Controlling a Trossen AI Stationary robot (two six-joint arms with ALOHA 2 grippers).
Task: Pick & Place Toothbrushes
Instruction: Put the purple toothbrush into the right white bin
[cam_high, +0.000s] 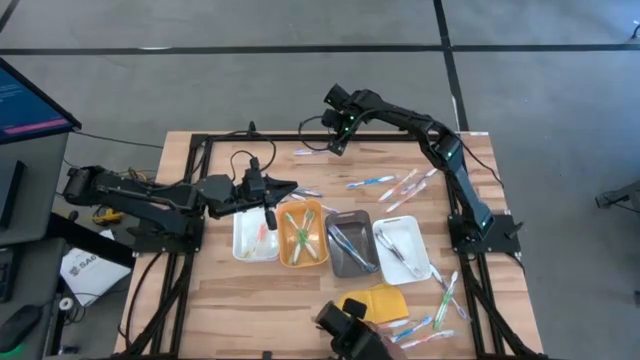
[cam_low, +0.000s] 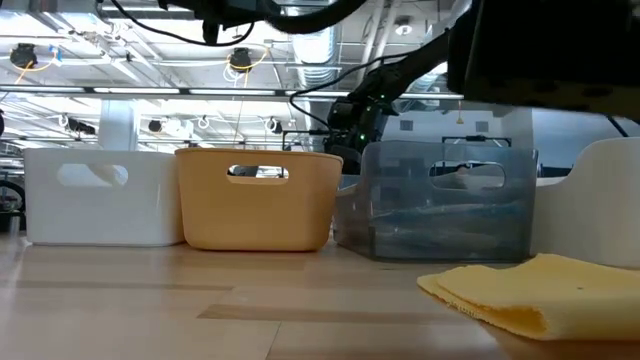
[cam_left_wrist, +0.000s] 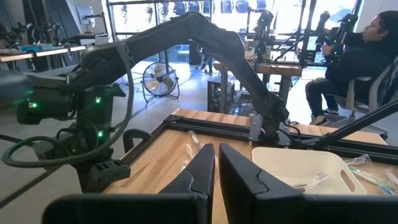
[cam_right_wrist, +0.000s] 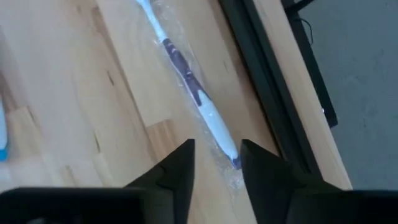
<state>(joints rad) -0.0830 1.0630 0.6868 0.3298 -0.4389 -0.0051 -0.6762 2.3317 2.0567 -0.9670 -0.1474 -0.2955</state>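
Pale wood planks made up the bench (cam_high: 300, 300) you were working over, and from above you had the right pincer (cam_high: 338, 145) reached out to the far edge, hovering over a toothbrush (cam_high: 312, 152) that lay apart from the rest; four trays sat in a row mid-bench: a white tray (cam_high: 243, 240), an orange tray (cam_high: 303, 236), a grey tray (cam_high: 349, 246) and a second white tray (cam_high: 402, 249), each with brushes in it. More toothbrushes lay loose near the right arm's side (cam_high: 395, 184) and by the yellow pad (cam_high: 380, 300). Your left pincer (cam_high: 270, 205) waited over the first white tray, closed with nothing in it. At bench height you saw only the tray walls, the orange tray (cam_low: 257, 200) beside the grey tray (cam_low: 440, 200), with the right arm dark and far behind. The left wrist view showed its fingers (cam_left_wrist: 199, 174) drawn together, nothing between them, and a person seated in the room beyond. The right wrist view gave you the step itself: the right pincer (cam_right_wrist: 216, 163) stood partly open just above the wrapped white toothbrush (cam_right_wrist: 193, 90), its near end between the tips, not yet gripped. I judge you were mid-pick; the next move called for lowering straight down, closing on the thin handle without sliding it on its slick wrapper, then carrying it to a tray.
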